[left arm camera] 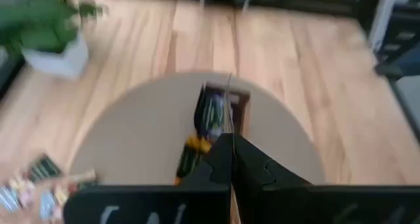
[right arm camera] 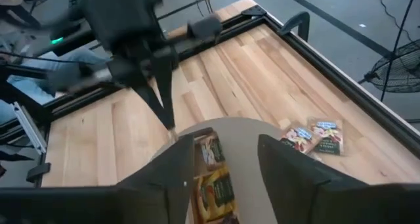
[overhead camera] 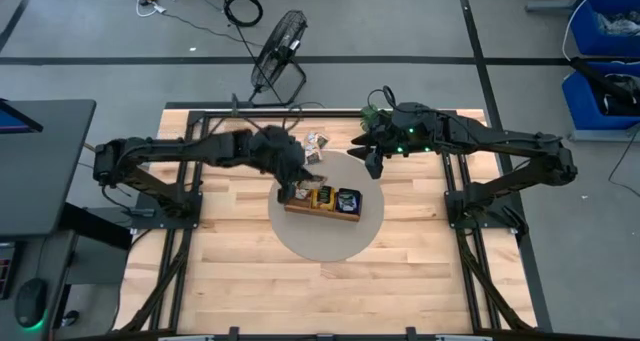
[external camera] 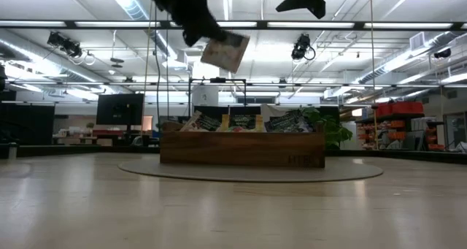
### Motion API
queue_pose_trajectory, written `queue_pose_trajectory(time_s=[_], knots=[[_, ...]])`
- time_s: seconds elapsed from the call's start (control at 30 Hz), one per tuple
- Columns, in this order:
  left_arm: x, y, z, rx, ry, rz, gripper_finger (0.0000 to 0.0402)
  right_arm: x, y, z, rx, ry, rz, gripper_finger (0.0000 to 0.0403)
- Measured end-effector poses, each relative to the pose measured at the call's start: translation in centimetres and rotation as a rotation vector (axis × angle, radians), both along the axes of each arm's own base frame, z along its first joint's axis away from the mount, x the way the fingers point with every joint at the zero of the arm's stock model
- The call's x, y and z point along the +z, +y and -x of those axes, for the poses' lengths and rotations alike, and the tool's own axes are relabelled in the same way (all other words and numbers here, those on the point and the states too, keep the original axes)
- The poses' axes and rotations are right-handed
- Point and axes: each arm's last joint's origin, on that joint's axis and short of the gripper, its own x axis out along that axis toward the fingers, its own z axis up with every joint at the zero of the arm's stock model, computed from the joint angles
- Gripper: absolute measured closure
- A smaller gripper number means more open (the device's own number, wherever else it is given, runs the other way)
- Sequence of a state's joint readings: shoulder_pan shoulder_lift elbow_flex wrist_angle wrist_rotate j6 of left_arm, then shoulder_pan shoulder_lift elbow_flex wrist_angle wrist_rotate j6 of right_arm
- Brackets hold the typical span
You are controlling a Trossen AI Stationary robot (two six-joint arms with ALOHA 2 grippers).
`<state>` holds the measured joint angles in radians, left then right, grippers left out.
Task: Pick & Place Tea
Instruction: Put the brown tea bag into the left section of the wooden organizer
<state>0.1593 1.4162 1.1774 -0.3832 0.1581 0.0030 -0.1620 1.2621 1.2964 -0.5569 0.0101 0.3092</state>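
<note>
The tea packets are small flat squares with printed faces. One pale packet (external camera: 226,52) hangs tilted in the air, pinched at its edge by the left tool (external camera: 198,36), which is closed on it, above the left end of the wooden tray (overhead camera: 322,211). The tray is long and brown and lies on a round beige mat (overhead camera: 330,243) in the middle of the tabletop (overhead camera: 250,281). Inside the tray, packets stand on their edges: a yellow packet (overhead camera: 325,196) in the middle part and a dark blue packet (overhead camera: 347,198) at the right end. A few loose packets (right arm camera: 314,137) lie flat on the wood near the far edge, just beside the mat. The right tool (right arm camera: 222,159) hovers above the tray's right side with its fingers apart, holding nothing.
</note>
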Motion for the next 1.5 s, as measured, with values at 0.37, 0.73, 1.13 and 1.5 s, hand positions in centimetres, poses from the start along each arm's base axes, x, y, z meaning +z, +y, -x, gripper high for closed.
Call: queue_pose_trajectory(time_s=[0.37, 0.73, 1.13, 1.5], knots=[[-6.8, -1.3, 1.1, 0.055, 0.105, -0.069, 0.0399, 0.0, 0.0, 0.0, -0.001, -0.002, 0.000, 0.0220], [-11.0, -1.2, 2.5, 0.103, 0.087, -0.132, 0.0400, 0.0, 0.0, 0.0, -0.010, -0.005, -0.016, 0.0220], [-12.6, -1.3, 3.2, 0.059, 0.115, -0.183, 0.0400, 0.0, 0.0, -0.1, -0.011, -0.009, -0.015, 0.0220], [-12.6, -1.2, 3.2, 0.027, 0.085, -0.254, 0.0399, 0.1, 0.0, -0.1, -0.012, -0.017, -0.017, 0.0220]])
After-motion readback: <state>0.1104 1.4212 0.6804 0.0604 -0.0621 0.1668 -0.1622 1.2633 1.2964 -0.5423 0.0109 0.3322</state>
